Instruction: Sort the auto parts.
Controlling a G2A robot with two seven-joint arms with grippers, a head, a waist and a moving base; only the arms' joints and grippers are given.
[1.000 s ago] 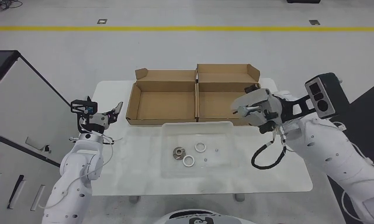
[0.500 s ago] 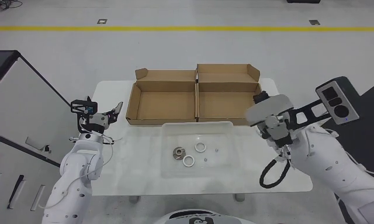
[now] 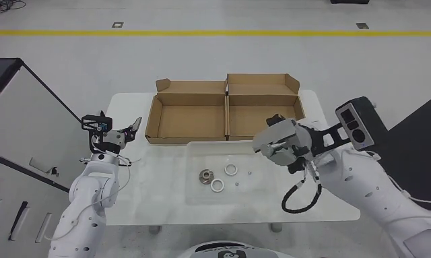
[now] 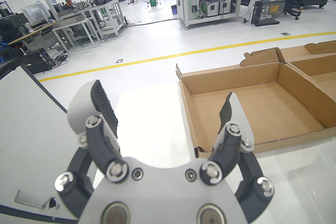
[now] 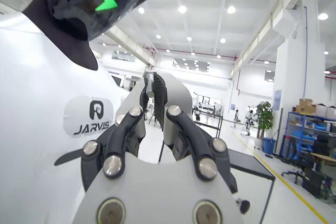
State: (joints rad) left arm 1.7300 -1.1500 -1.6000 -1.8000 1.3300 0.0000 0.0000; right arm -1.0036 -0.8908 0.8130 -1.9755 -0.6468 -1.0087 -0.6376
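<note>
A clear plastic tray point(image 3: 257, 192) sits at the table's middle, holding a metal hub point(image 3: 205, 175), two white rings point(image 3: 231, 170) point(image 3: 217, 185) and a few tiny parts. My right gripper point(image 3: 264, 142) hovers over the tray's far right corner, turned up toward the robot. In the right wrist view this gripper point(image 5: 153, 89) is shut on a threaded metal bolt point(image 5: 149, 84) between its fingertips. My left gripper point(image 3: 133, 126) stays over the table's left edge, open and empty point(image 4: 164, 104), just left of the cardboard boxes.
Two open cardboard boxes point(image 3: 186, 118) point(image 3: 259, 115) stand side by side behind the tray, both empty inside; the left one point(image 4: 262, 109) lies just beyond my left gripper. A white panel point(image 3: 27, 116) leans to the left of the table.
My right arm swung out to the right, then came back left over the tray's far right corner. The left arm has not moved.
</note>
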